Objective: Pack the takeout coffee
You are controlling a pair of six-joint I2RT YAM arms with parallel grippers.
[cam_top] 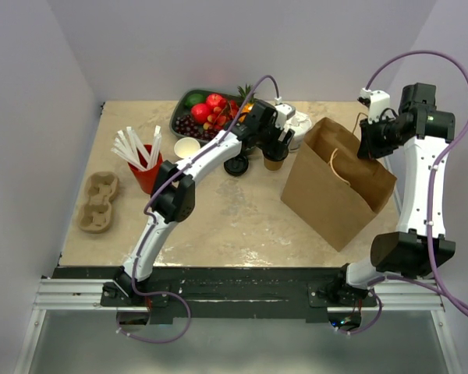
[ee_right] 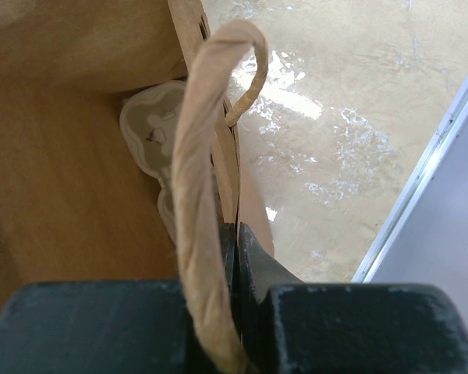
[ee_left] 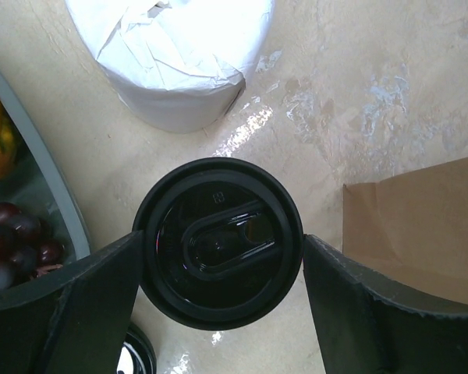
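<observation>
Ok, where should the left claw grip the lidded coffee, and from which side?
From above at a slant, across the round lid rim of the takeout coffee: it stands upright, and the paper bag crowds one side. The left claw straddles it.

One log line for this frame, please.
left hand closing on takeout coffee | right hand pinching paper bag rim | phase: grasp, coffee not yet in bag
</observation>
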